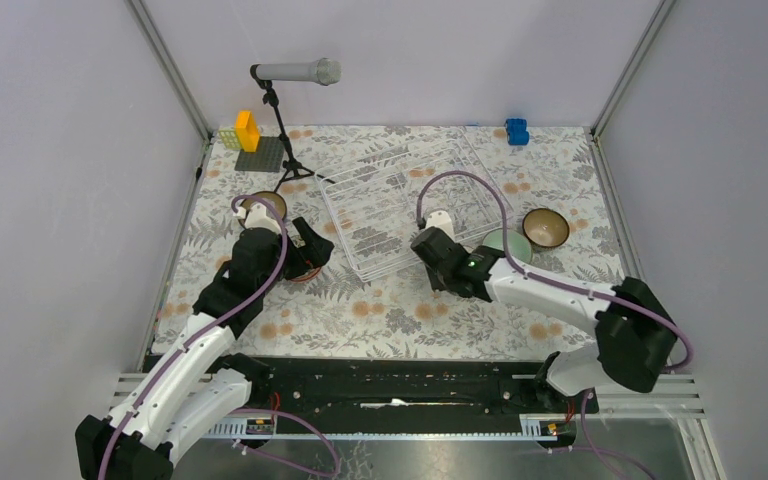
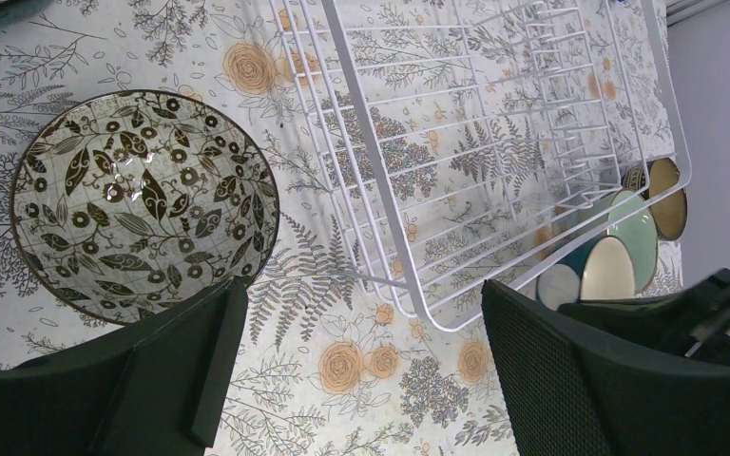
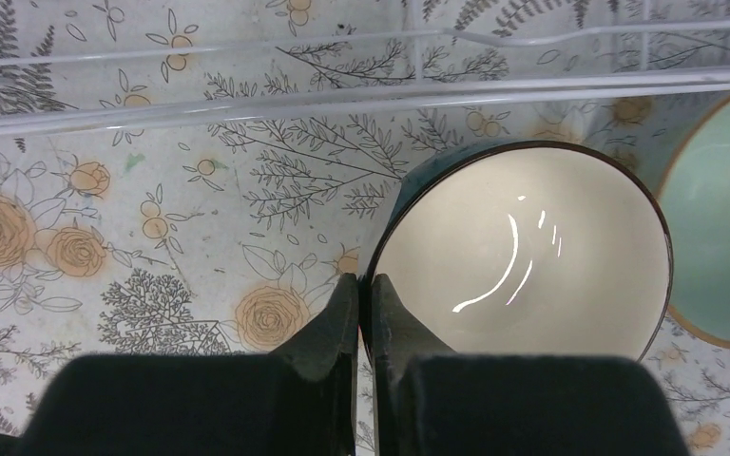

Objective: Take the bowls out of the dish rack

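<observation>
The white wire dish rack (image 1: pixel 400 190) lies mid-table, and I see no bowl in it. My right gripper (image 3: pixel 363 290) is shut on the rim of the teal bowl with a white inside (image 3: pixel 523 247), just outside the rack's near right corner. The pale green bowl (image 1: pixel 510 243) and the dark brown bowl (image 1: pixel 546 228) sit right of it on the cloth. My left gripper (image 2: pixel 356 332) is open and empty, hovering left of the rack (image 2: pixel 494 142). The dark floral bowl (image 2: pixel 143 204) sits on the cloth beside its left finger. Another bowl (image 1: pixel 263 205) sits further back left.
A black microphone stand (image 1: pixel 285 130) stands at the back left beside a grey plate with a yellow block (image 1: pixel 250 135). A blue block (image 1: pixel 517 131) lies at the back right. Grey walls enclose the table on three sides.
</observation>
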Controlling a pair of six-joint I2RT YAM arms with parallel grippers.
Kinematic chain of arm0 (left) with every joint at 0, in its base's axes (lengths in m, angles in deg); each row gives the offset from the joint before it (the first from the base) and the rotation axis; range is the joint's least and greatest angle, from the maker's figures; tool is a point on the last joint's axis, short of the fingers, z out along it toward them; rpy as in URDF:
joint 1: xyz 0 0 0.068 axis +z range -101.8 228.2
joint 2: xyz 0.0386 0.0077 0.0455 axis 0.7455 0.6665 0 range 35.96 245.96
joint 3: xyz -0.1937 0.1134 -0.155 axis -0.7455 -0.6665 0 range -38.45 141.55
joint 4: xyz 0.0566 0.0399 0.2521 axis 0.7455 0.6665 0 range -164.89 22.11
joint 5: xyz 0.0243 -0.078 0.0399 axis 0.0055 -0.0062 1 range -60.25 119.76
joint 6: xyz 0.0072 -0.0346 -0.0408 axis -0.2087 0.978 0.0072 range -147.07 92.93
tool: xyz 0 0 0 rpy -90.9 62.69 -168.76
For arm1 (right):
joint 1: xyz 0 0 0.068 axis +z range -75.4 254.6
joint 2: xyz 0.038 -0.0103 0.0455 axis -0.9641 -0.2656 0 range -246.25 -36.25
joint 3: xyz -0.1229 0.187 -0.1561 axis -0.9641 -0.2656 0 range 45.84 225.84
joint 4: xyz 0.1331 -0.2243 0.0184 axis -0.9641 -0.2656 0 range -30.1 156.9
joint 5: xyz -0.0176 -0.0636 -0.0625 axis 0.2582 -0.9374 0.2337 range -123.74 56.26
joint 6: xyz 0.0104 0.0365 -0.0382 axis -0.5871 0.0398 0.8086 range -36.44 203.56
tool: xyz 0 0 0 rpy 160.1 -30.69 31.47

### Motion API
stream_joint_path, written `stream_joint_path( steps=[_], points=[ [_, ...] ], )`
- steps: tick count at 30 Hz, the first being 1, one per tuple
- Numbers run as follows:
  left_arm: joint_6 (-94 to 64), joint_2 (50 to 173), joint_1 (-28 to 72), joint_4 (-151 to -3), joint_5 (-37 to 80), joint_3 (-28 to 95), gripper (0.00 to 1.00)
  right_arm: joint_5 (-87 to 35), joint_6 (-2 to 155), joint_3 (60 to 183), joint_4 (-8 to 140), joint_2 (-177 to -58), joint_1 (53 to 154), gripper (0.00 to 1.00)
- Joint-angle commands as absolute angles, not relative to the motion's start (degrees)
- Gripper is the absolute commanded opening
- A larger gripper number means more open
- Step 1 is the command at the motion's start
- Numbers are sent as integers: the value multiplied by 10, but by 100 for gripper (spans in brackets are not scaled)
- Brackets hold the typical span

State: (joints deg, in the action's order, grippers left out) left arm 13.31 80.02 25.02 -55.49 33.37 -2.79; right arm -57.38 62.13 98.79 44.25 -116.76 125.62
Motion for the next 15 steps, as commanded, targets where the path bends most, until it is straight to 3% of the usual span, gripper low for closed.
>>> stream_joint_path(
  steps=[1,7,15],
  points=[
    [133,792,251,-575,338,-2,99,-584,616,1021,487,-1209,1261,0],
    [130,793,251,-572,341,0,99,-585,611,1031,486,-1238,1262,6],
    [128,803,251,-573,339,8,99,-621,639,1036,486,-1195,1262,41]
  ],
)
